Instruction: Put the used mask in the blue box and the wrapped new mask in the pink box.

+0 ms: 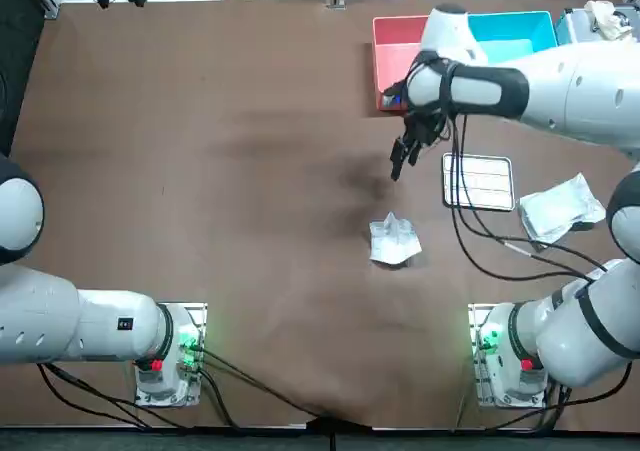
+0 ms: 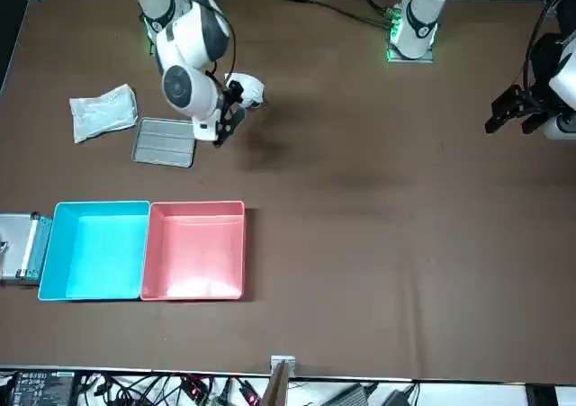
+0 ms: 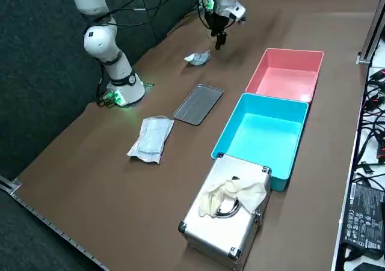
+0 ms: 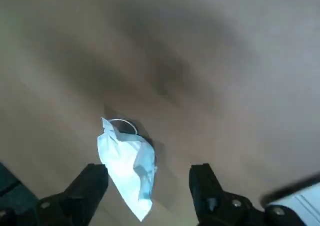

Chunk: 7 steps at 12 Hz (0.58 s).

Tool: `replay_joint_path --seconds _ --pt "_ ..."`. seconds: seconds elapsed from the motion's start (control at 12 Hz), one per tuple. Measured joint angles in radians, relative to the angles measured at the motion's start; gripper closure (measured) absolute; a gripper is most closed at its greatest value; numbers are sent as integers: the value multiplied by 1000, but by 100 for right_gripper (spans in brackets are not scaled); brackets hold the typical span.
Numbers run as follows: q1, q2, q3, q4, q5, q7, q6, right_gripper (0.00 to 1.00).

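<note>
We have the right gripper (image 1: 403, 159) hanging above the brown tabletop (image 1: 200, 171), between the shallow pink plastic box (image 1: 392, 41) at the far edge and the crumpled pale-blue used mask (image 1: 393, 241). That mask lies nearer the robot's edge, apart from everything else. The jaws are apart and hold nothing. In the wrist view the used mask (image 4: 127, 163) lies on the tabletop just ahead of them, closer to one jaw than to the other.

The light-blue plastic box (image 1: 505, 33) touches the pink one on the side toward the far right corner, and neither box holds anything. The new mask in its clear wrapper (image 1: 560, 208) lies near the right edge, just beside a flat grey metal tray (image 1: 478, 182).

We judge the step in hand to be the reach for the used mask, and several things could spoil it:

- **Off-centre descent:** since the mask sits off-centre to the jaws, a straight descent may land one jaw on it and pin it or shove it aside.
- **Weak grip:** the mask is thin and floppy, so the jaws may close on only a fold or the ear loop, and it could slip free on the way.
- **Wrong box:** the two boxes abut, so an early release would likely drop the used mask into the pink one.
- **Trailing cables:** the black cables (image 1: 460, 221) trailing from the arm pass over the tray and might drag it or the wrapped mask.
</note>
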Motion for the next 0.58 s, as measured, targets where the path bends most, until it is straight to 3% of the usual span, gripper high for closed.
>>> replay_joint_path --seconds 0.25,0.58 --pt "58 1 0 -72 0 4 77 0" --pt "96 15 -2 -121 0 4 91 0"
